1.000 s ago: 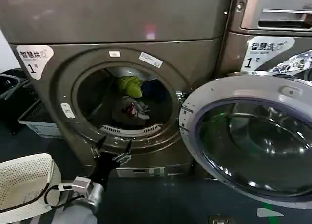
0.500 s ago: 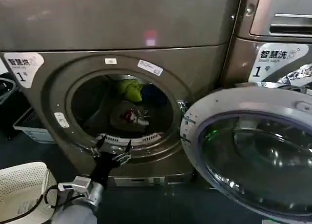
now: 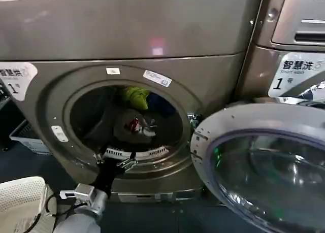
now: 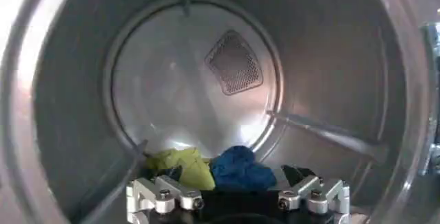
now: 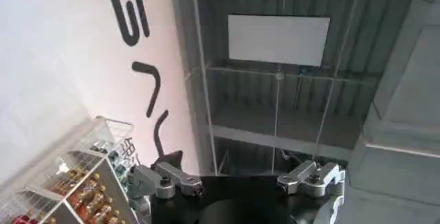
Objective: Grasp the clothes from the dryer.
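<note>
Bronze-grey metal takes up most of the laundry room in front of the robot. It is the dryer (image 3: 127,35), and its round door (image 3: 264,167) hangs open on the right side. A white basket (image 3: 20,202) waits on the floor by the robot's left side.

A second ago the left gripper (image 3: 119,159) was lower, under the round opening. Now it has come up to the lip of the opening, so the reach into the drum is just starting. Its jaws stand wide apart and hold nothing.

The clothes (image 3: 137,116) lie in a heap deep inside the drum, well past the gripper. From the head view, a white-grey piece with red print (image 3: 133,127) lies in front. The left wrist view looks straight down the drum and shows the yellow-green piece (image 4: 182,167) touching the dark blue piece (image 4: 239,169).

The right gripper (image 5: 237,181) is parked far from the dryer, pointing up at the ceiling, jaws wide and empty.
</note>
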